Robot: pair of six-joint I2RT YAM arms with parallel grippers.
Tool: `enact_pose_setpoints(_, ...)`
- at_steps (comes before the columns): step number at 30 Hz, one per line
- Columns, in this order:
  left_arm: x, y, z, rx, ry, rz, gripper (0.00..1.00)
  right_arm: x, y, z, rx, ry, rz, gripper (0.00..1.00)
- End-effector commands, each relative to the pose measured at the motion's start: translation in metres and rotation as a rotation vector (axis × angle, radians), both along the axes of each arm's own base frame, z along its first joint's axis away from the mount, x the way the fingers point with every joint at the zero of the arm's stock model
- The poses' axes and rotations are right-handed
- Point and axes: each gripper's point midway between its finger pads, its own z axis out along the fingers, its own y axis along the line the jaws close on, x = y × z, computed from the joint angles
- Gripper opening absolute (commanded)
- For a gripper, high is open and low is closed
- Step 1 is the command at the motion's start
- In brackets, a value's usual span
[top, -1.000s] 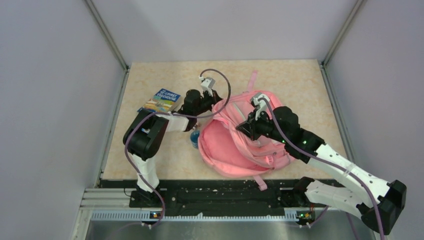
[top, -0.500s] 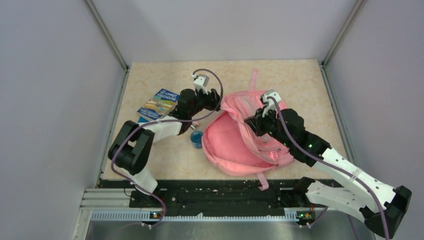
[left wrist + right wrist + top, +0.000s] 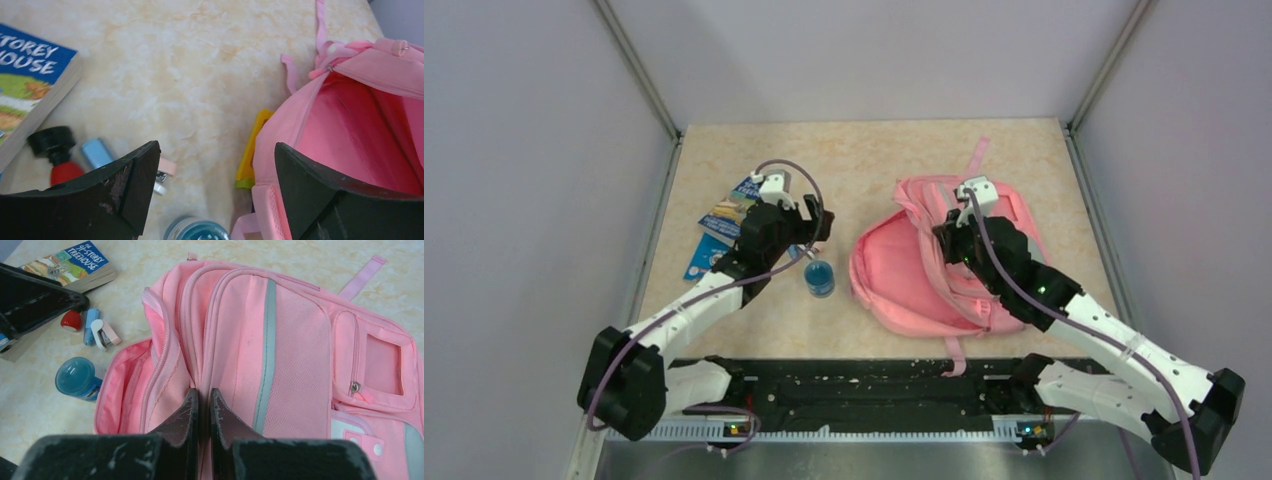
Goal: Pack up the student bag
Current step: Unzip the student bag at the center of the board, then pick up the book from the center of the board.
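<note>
Marbled beige table [image 3: 874, 160], right pincer [image 3: 204, 405] pinched shut on a fold of the pink student bag [image 3: 295, 340], which lies open at centre right, left pincer [image 3: 216, 150] spread wide, holding nothing, just left of the bag, blue bottle [image 3: 820, 277] near it, book [image 3: 30, 75] far left.

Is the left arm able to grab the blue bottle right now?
Probably yes. The left gripper is open and hovers just beside the blue bottle, with nothing between them. The backpack lies off to one side, so it should not block the way.
</note>
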Motion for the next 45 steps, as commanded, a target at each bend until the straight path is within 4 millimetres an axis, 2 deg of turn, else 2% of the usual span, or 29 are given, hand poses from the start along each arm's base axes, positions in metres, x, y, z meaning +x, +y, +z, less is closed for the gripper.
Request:
enact_pose_setpoints(1,-0.008,0.044,-0.002,-0.030,0.100,0.145,0.89,0.016,0.003,0.068,0.126,-0.175,-0.039,0.00)
enact_pose_setpoints(5,-0.001,0.096,-0.002,-0.127,0.133,0.287,0.89,0.015,0.006,0.066,0.145,-0.180,-0.030,0.00)
enact_pose_setpoints(12,0.010,0.186,-0.003,-0.294,0.158,0.488,0.88,0.005,0.005,0.073,0.192,-0.204,0.008,0.00)
enact_pose_setpoints(15,0.010,0.230,-0.011,-0.310,0.167,0.617,0.89,0.000,0.008,0.077,0.213,-0.216,0.039,0.00)
enact_pose_setpoints(18,0.010,0.255,-0.023,-0.317,0.190,0.679,0.90,-0.005,0.009,0.082,0.232,-0.234,0.065,0.00)
enact_pose_setpoints(21,0.016,0.271,-0.041,-0.275,0.261,0.720,0.91,-0.009,0.006,0.089,0.244,-0.256,0.071,0.00)
enact_pose_setpoints(24,0.023,0.284,-0.055,-0.331,0.302,0.718,0.92,-0.011,0.009,0.096,0.261,-0.273,0.092,0.00)
enact_pose_setpoints(31,0.043,0.296,-0.077,-0.371,0.338,0.678,0.90,-0.010,0.023,0.099,0.265,-0.257,0.142,0.00)
enact_pose_setpoints(42,0.076,0.307,-0.087,-0.420,0.343,0.602,0.88,-0.011,0.023,0.095,0.259,-0.232,0.140,0.00)
enact_pose_setpoints(45,0.082,0.304,-0.092,-0.449,0.358,0.578,0.88,-0.011,0.022,0.095,0.259,-0.232,0.136,0.00)
